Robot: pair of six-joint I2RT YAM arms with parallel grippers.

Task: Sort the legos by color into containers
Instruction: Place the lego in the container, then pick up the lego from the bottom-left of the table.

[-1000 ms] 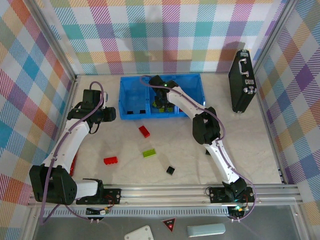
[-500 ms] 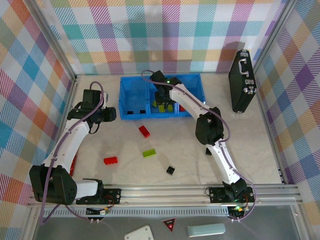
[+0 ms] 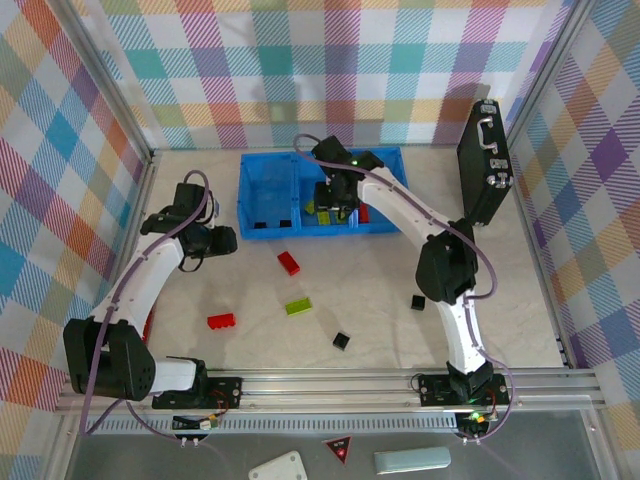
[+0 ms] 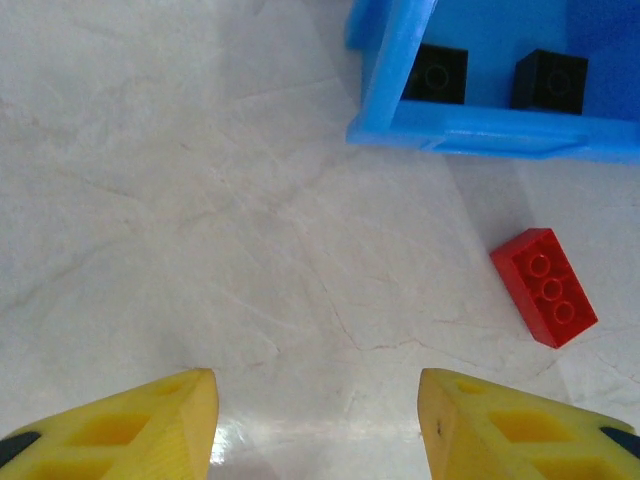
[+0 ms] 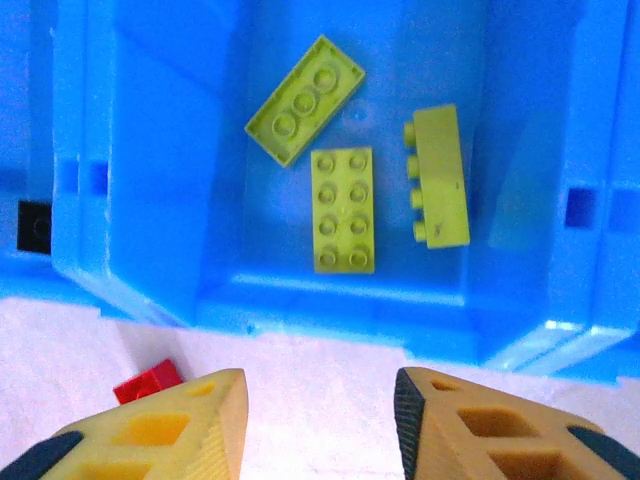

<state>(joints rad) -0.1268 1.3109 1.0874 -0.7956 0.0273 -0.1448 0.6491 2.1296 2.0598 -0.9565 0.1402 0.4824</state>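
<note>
1. Top external view: locate the red oblong plastic brick (image 3: pixel 289 263). It lies on the pale table (image 3: pixel 380 290), just in front of the near wall of the bright blue plastic three-compartment tray (image 3: pixel 268 236) and not touching it.
2. Note the governing relation. The brick lies to the right of the left gripper (image 3: pixel 222 240) and slightly closer to the arm bases, with bare table between them. The right gripper (image 3: pixel 335 197) hangs over the tray's middle compartment, so for that arm the brick sits back toward the bases and to the left. Judge the left arm the better placed of the two.
3. In the left wrist view, find the brick (image 4: pixel 543 287) ahead of the fingertips and off to the right, beyond the line of the right-hand finger. Its long axis runs diagonally, upper left to lower right, neither parallel nor square to the line joining the fingertips. Expect to need a sideways shift and a wrist rotation.
4. Confirm gripper states. The left gripper's jaws stand partly apart with only table between them. The right gripper's jaws are likewise parted and hold nothing.
5. Check the brick's appearance: glossy red, sharp-edged, with a row of three round tubes in its upturned hollow underside.
6. Reference positions:
   - three lime-green oblong bricks (image 5: pixel 345 205): middle compartment
   - two black squarish bricks (image 4: pixel 435 73): left compartment
</note>
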